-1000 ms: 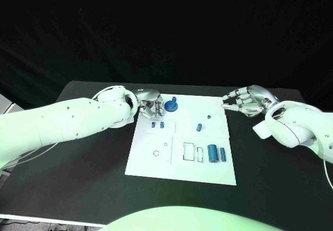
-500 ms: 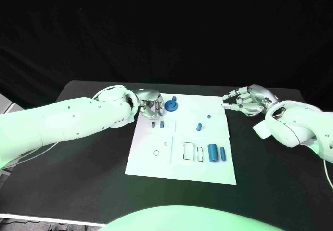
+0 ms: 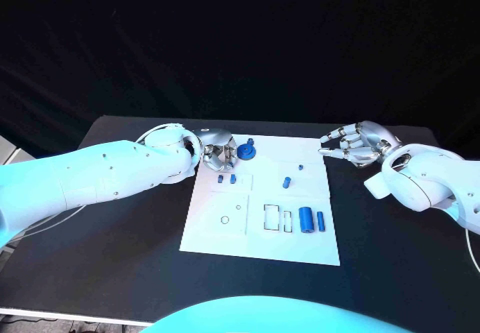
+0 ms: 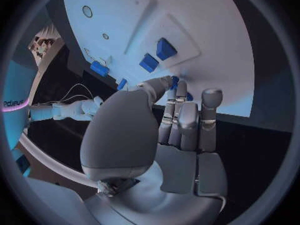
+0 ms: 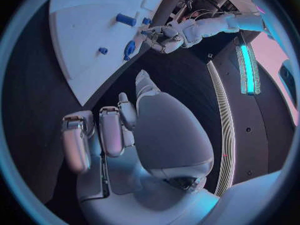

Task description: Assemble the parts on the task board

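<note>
Black table (image 3: 120, 243), dark backdrop behind. White task board (image 3: 262, 239) at centre. Nearest parts: two blue cylinders (image 3: 312, 221) lying flat, then small pegs mid-board. These look light, rigid and smooth, likely to slip or roll; best pinched across the sides. Farther back, the left hand (image 3: 217, 154) is curled beside the round blue knob (image 3: 247, 152); whether it grips it I cannot tell. Right hand (image 3: 352, 145), off the board, is part open with nothing in it.
</note>
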Robot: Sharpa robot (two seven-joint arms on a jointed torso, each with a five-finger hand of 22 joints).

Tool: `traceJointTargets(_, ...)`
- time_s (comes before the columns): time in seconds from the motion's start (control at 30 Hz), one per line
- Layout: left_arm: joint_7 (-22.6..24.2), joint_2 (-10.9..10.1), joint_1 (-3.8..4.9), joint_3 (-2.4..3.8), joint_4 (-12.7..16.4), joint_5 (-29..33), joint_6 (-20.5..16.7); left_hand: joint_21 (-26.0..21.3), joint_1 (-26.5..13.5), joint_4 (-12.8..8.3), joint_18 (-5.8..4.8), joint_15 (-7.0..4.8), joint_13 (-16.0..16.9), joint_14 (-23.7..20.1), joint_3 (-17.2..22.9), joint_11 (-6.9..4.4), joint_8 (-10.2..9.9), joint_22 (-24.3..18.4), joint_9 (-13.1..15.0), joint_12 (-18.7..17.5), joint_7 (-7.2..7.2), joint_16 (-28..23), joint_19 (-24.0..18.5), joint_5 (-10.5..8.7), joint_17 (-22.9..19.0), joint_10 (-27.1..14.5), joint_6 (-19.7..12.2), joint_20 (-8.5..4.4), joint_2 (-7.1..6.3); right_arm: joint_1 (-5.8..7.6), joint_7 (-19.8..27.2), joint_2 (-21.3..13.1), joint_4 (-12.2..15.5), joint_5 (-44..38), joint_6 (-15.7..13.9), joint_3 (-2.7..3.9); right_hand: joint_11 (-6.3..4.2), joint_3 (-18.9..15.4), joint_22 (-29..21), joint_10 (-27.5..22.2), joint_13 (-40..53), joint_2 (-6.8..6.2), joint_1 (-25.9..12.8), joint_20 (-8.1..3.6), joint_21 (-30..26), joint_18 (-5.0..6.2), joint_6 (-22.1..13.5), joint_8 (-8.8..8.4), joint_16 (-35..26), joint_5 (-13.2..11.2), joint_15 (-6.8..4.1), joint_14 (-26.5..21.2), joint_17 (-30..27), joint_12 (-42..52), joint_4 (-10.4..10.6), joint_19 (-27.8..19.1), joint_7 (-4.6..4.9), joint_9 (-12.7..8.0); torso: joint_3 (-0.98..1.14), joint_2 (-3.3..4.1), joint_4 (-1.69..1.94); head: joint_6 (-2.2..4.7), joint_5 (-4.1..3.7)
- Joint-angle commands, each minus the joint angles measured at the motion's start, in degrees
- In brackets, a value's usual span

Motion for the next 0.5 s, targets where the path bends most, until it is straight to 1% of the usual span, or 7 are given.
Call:
traceJointTargets(0.03,0.54,0.30,-0.17,-0.04,-0.05,-0.57,0.30,-0.26,-0.05,-0.14,-0.54,-0.17,0.02,0.21,-0.04,0.05,-0.08,-0.06,0.09,-0.35,-0.08,0.15,-0.13,-0.05,0.05,0.27,0.38,-0.16,-0.19,-0.03,1.01,0.03,0.09,-0.26,-0.13,0.00,0.04,-0.35,15.10,-0.34,-0.04,0.10,0.55,0.16,0.25,-0.39,-0.47,0.36,-0.22,-0.02,0.04,-0.31,-0.05,-0.32,0.13,5.89,0.08,0.05,0.00,-0.03,0.00,-0.09,-0.04)
traceJointTargets(0.13,0.49,0.38,-0.21,-0.05,-0.12,-0.57,0.60,-0.27,-0.01,-0.19,-0.54,-0.18,0.05,0.19,-0.03,0.04,-0.11,-0.07,0.12,-0.41,-0.09,0.14,-0.13,-0.05,0.04,0.34,0.41,-0.17,-0.19,-0.03,1.05,0.04,0.09,-0.25,-0.17,0.00,0.04,-0.36,15.10,-0.46,-0.17,0.10,0.56,0.16,0.25,-0.39,-0.49,0.37,-0.30,-0.02,0.05,-0.37,-0.16,-0.43,0.13,5.89,0.08,0.05,0.00,-0.03,0.02,-0.12,-0.11)
traceJointTargets(0.2,0.38,0.43,-0.23,-0.06,-0.15,-0.58,1.01,-0.27,-0.01,-0.19,-0.54,-0.18,0.05,0.19,-0.03,0.04,-0.11,-0.07,0.12,-0.41,-0.09,0.14,-0.13,-0.05,0.04,0.34,0.41,-0.17,-0.19,-0.03,1.09,0.03,0.09,-0.22,-0.21,0.00,0.02,-0.50,15.08,-3.62,-3.59,0.18,0.77,0.16,0.23,-0.38,-0.62,0.56,-1.46,-0.02,0.02,-1.17,-1.62,-3.54,0.21,5.88,0.07,0.04,-0.01,-0.05,0.03,-0.17,-0.12)
traceJointTargets(0.27,0.20,0.45,-0.23,-0.07,-0.16,-0.63,1.46,-0.27,-0.01,-0.19,-0.54,-0.18,0.05,0.19,-0.03,0.04,-0.11,-0.07,0.12,-0.41,-0.09,0.14,-0.13,-0.05,0.04,0.34,0.41,-0.17,-0.19,-0.03,1.14,0.03,0.08,-0.21,-0.26,0.00,-0.01,-0.67,13.42,-5.84,-6.42,0.22,0.93,0.09,-2.06,0.23,-0.80,0.75,-3.23,-0.02,0.00,-2.29,-3.72,-6.11,0.29,4.99,0.04,0.02,-0.01,-0.07,0.04,-0.22,-0.15)
traceJointTargets(0.37,-0.09,0.48,-0.24,-0.10,-0.22,-0.75,2.09,-0.30,0.03,-0.22,-0.54,-0.19,0.07,0.18,-0.01,0.03,-0.12,-0.09,0.15,-0.45,-0.10,0.15,-0.15,-0.05,0.06,0.39,0.43,-0.18,-0.17,-0.03,1.28,0.03,0.07,-0.21,-0.41,0.00,-0.01,-0.80,12.86,-6.44,-7.37,0.21,1.03,0.11,-2.82,0.42,-0.89,0.90,-4.03,-0.02,-0.02,-2.78,-4.61,-6.91,0.30,4.69,0.04,0.02,-0.01,-0.05,0.05,-0.17,-0.14)
traceJointTargets(0.4,-0.15,0.49,-0.24,-0.10,-0.24,-0.78,2.21,-0.30,0.03,-0.22,-0.54,-0.19,0.07,0.18,-0.01,0.03,-0.12,-0.09,0.15,-0.45,-0.10,0.15,-0.15,-0.05,0.06,0.39,0.43,-0.18,-0.17,-0.03,1.34,0.03,0.07,-0.18,-0.46,0.00,0.00,-0.88,12.05,-7.40,-8.53,0.23,1.11,0.12,-3.96,0.70,-0.93,1.07,-4.78,-0.02,-0.02,-3.28,-5.44,-7.93,0.30,4.26,0.03,0.03,-0.02,-0.06,0.05,-0.17,-0.12)
traceJointTargets(0.5,-0.25,0.56,-0.25,-0.13,-0.29,-0.83,2.77,-0.43,0.06,-0.25,-0.50,-0.20,0.10,0.12,-0.01,0.02,-0.14,-0.29,0.17,-0.49,-0.10,0.11,-0.29,-0.05,-0.06,0.43,0.46,-0.19,-0.16,-0.03,1.59,0.04,0.05,-0.01,-0.72,0.00,0.11,-1.15,4.59,-17.41,-20.74,0.39,1.51,0.19,-14.44,3.05,-1.57,1.82,-12.92,-0.01,-0.06,-8.63,-14.22,-19.09,0.42,0.26,-0.02,0.10,-0.03,-0.06,0.06,-0.23,-0.15)
